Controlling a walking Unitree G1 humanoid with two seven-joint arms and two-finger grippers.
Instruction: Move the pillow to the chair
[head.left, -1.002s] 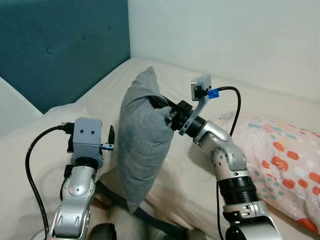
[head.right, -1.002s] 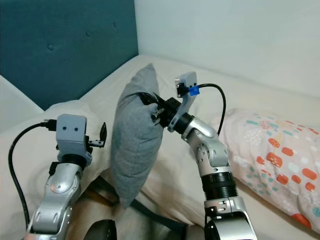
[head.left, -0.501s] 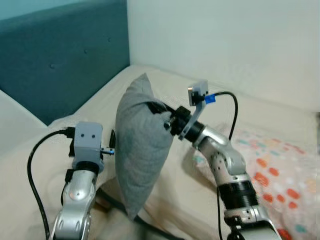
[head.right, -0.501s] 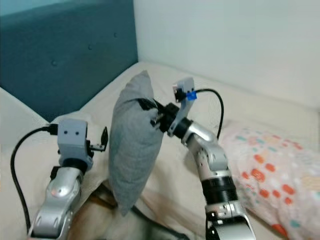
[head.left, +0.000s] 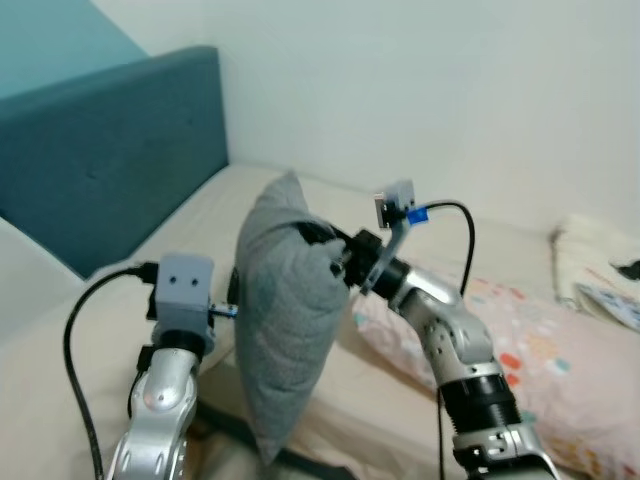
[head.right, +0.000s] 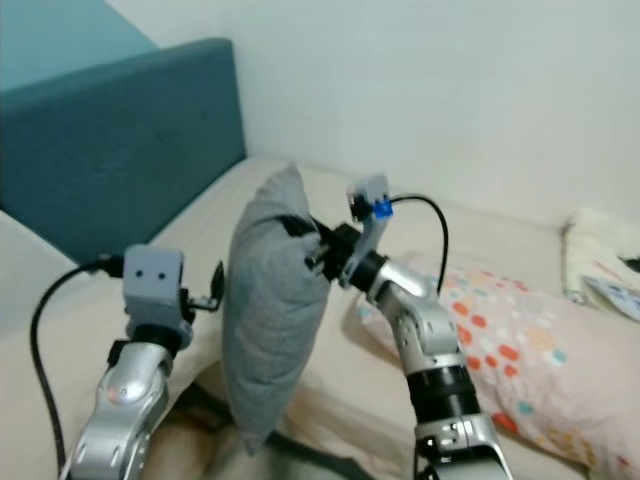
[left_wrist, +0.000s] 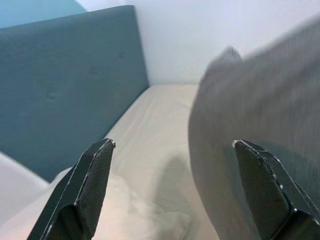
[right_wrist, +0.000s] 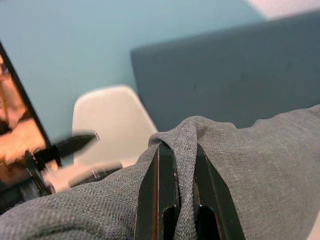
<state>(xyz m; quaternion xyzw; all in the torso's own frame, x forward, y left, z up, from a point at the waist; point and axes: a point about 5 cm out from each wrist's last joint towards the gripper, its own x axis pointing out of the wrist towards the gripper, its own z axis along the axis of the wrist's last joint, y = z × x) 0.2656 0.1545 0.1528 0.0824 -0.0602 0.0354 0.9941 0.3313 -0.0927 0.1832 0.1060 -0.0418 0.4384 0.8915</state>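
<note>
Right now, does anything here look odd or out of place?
Only the grey pillow: it hangs upright on edge above the bed, its fabric pinched into a fold between the right gripper fingers. The left gripper is open beside it.

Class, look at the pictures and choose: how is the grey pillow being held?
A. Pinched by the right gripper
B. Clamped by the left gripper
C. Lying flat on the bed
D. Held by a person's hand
A: the right gripper is shut on a fold of the grey pillow, while the left gripper is open beside it.
</note>
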